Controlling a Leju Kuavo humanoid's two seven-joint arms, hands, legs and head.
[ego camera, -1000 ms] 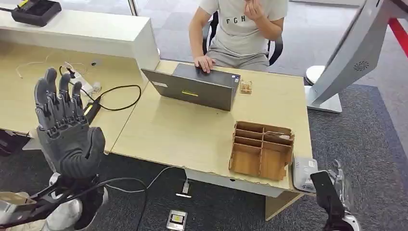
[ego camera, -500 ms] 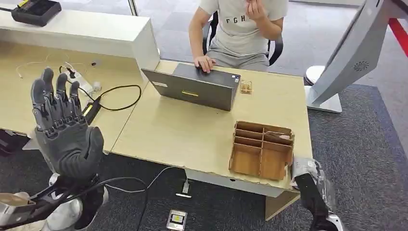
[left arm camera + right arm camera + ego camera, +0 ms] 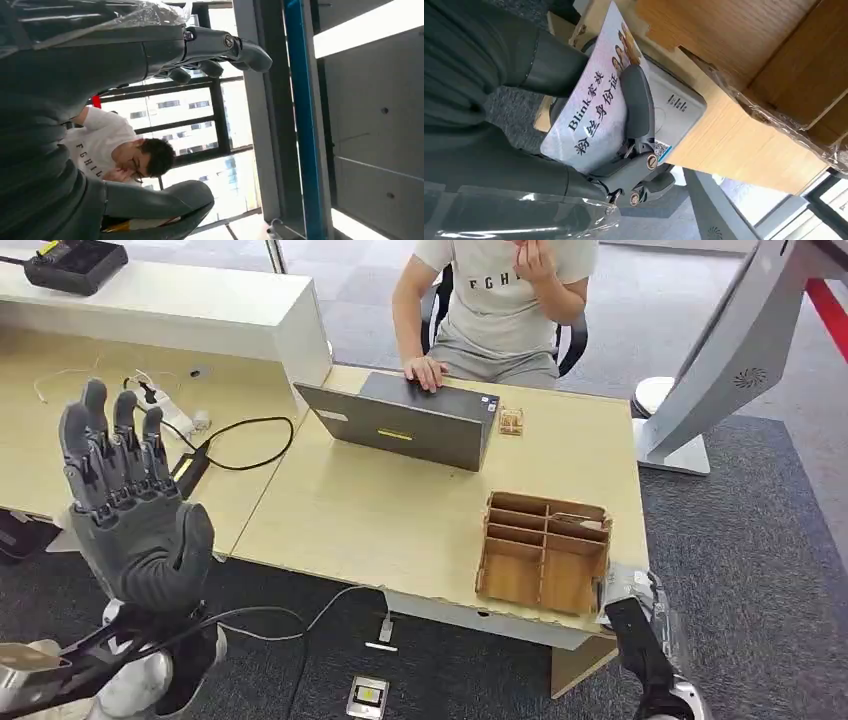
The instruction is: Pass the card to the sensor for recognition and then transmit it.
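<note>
The card [image 3: 591, 117] is pinched in the right hand [image 3: 589, 135] and lies against the grey sensor [image 3: 674, 107] at the tabletop [image 3: 400, 510] corner, so recognition appears underway; handing it on remains. The left hand [image 3: 130, 500] is raised, fingers [image 3: 100, 440] spread, empty.

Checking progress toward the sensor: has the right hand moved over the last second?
Yes. The right hand, holding the card, has shifted left toward the wooden organizer at the table's corner, over the grey sensor.
</note>
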